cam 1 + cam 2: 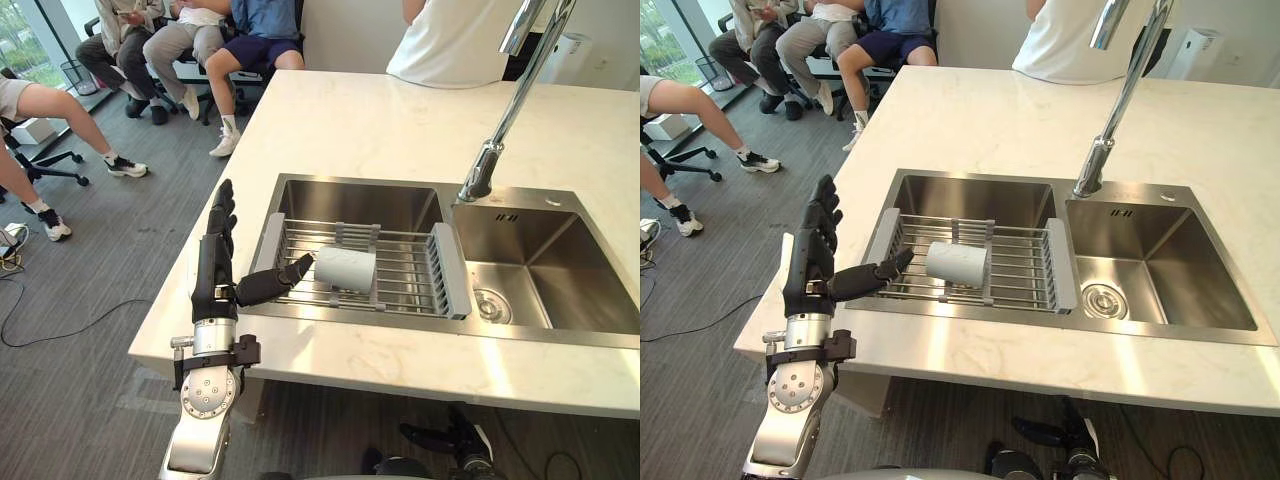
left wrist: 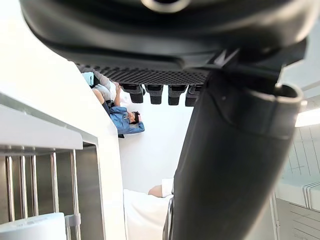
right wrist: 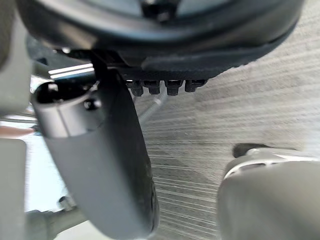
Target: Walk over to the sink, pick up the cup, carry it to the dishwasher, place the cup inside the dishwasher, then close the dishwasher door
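The cup point(image 1: 345, 268) lies on its side on a wire rack point(image 1: 405, 255) set across the left basin of the sink point(image 1: 575, 300), its closed base turned toward the left hand point(image 1: 212, 270). It looks like a plain pale cup: probably light and rigid, with a smooth wall that could slip and may roll on the bars. If it is ceramic, it would chip against the steel. I see no handle, so the best hold is likely around the body, thumb on one side and fingers on the other. No label or writing is readable on it.

The left hand hovers at the rack's left end, fingers straight and thumb point(image 1: 275, 282) spread toward the cup, not touching it. The right hand point(image 3: 100, 165) hangs over the floor, relaxed and empty. A tap point(image 1: 500, 120) rises from the pale worktop point(image 1: 380, 120).
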Available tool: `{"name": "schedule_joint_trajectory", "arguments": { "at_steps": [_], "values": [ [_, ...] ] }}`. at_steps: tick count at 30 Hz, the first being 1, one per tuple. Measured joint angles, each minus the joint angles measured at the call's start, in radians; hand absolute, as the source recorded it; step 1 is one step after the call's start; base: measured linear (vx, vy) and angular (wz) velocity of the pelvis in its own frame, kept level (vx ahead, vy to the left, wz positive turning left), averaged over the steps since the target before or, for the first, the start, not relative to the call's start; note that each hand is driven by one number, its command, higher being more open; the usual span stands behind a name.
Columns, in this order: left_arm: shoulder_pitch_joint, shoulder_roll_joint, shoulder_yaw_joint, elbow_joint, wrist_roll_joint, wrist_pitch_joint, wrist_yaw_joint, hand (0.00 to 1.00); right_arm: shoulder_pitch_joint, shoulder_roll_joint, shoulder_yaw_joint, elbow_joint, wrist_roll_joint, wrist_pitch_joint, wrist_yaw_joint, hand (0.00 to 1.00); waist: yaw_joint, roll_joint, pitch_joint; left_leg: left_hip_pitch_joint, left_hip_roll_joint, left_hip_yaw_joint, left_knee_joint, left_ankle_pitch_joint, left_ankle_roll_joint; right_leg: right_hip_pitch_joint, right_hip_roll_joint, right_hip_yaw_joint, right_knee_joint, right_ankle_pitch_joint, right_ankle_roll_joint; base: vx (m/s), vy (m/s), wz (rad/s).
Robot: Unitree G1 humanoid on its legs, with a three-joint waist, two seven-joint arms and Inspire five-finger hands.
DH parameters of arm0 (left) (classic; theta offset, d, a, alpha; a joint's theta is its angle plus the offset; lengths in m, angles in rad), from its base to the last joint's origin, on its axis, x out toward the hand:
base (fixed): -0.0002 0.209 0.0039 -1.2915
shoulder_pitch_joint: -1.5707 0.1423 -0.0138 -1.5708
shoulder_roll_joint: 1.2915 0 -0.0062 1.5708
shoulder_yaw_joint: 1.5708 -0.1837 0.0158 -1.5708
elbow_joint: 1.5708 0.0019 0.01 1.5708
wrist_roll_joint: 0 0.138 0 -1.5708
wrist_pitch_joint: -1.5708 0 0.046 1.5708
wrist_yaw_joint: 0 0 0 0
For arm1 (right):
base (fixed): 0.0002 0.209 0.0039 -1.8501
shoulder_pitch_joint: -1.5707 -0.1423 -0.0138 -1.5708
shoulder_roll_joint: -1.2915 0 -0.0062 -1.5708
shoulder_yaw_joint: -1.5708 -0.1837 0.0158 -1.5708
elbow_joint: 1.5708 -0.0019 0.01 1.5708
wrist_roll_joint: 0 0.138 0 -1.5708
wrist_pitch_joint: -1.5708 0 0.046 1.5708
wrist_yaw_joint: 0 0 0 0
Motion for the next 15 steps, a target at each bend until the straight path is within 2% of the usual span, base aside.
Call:
{"name": "schedule_joint_trajectory", "arguments": {
  "at_steps": [1, 2, 3, 4, 5, 6, 7, 10, 15],
  "values": [
    [-0.001, 0.000, 0.000, -0.014, 0.000, 0.000, 0.002, 1.00, 0.038, 0.020, 0.027, -0.080, -0.015, -0.006, 0.013, 1.00, 0.000, 0.007, 0.005, -0.054, 0.025, -0.001, 0.127, 0.005, -0.011, 0.030, 0.019, 0.001, -0.027, 0.000, -0.023, 0.09, -0.065, -0.16],
    [-0.002, 0.001, -0.001, -0.029, 0.001, 0.000, 0.003, 1.00, 0.054, 0.042, 0.047, -0.102, -0.038, -0.011, 0.024, 1.00, 0.001, 0.000, 0.007, -0.089, 0.033, -0.004, 0.193, -0.012, -0.017, 0.044, 0.028, 0.008, -0.039, -0.009, -0.043, 0.09, -0.044, -0.17],
    [-0.004, 0.001, -0.001, -0.040, 0.001, 0.000, 0.004, 1.00, 0.056, 0.050, 0.056, -0.105, -0.043, -0.010, 0.025, 1.00, 0.002, -0.001, 0.006, -0.100, 0.028, -0.008, 0.189, -0.032, -0.012, 0.046, 0.028, 0.013, -0.039, -0.012, -0.048, 0.09, -0.003, -0.21],
    [-0.016, 0.001, -0.003, -0.056, 0.003, 0.000, 0.005, 1.00, 0.057, 0.057, 0.057, -0.114, -0.056, -0.009, 0.027, 1.00, 0.004, 0.001, 0.006, -0.123, 0.003, -0.023, 0.143, -0.065, -0.009, 0.045, 0.025, 0.021, -0.039, -0.015, -0.052, 0.08, 0.045, -0.21],
    [-0.037, 0.005, -0.003, -0.059, 0.005, -0.002, 0.009, 1.00, 0.054, 0.057, 0.057, -0.114, -0.070, -0.008, 0.026, 1.00, 0.009, 0.003, 0.006, -0.134, -0.029, -0.047, 0.050, -0.071, -0.006, 0.041, 0.020, 0.029, -0.037, -0.017, -0.048, 0.08, 0.074, -0.21],
    [-0.048, 0.007, -0.002, -0.059, 0.005, -0.002, 0.010, 1.00, 0.055, 0.057, 0.057, -0.114, -0.072, -0.008, 0.024, 1.00, 0.014, 0.007, 0.004, -0.134, -0.042, -0.061, -0.011, -0.064, -0.006, 0.038, 0.020, 0.034, -0.031, -0.019, -0.042, 0.11, 0.158, -0.36],
    [-0.068, 0.023, 0.000, -0.056, 0.017, -0.003, 0.021, 1.00, 0.048, 0.052, 0.056, -0.101, -0.078, -0.003, 0.023, 1.00, 0.028, 0.005, 0.003, -0.106, -0.063, -0.072, -0.120, 0.024, -0.003, 0.031, 0.018, 0.060, -0.004, -0.024, -0.010, 0.11, 0.130, -0.28],
    [-0.073, 0.078, -0.011, -0.056, 0.024, 0.000, 0.042, 1.00, 0.074, 0.069, 0.057, -0.118, -0.086, 0.001, 0.021, 1.00, 0.028, -0.019, -0.012, -0.090, -0.088, -0.060, -0.158, 0.040, 0.009, 0.030, -0.006, 0.069, -0.018, -0.022, 0.010, 0.14, 0.097, -0.08],
    [-0.080, 0.120, -0.069, -0.056, 0.034, 0.003, 0.037, 1.00, 0.089, 0.069, 0.068, -0.123, -0.086, 0.001, 0.045, 1.00, 0.024, -0.020, -0.018, -0.027, -0.121, -0.044, -0.266, 0.079, 0.023, 0.047, -0.032, 0.080, -0.040, -0.025, 0.024, 0.07, 0.042, -0.04]
  ]
}}
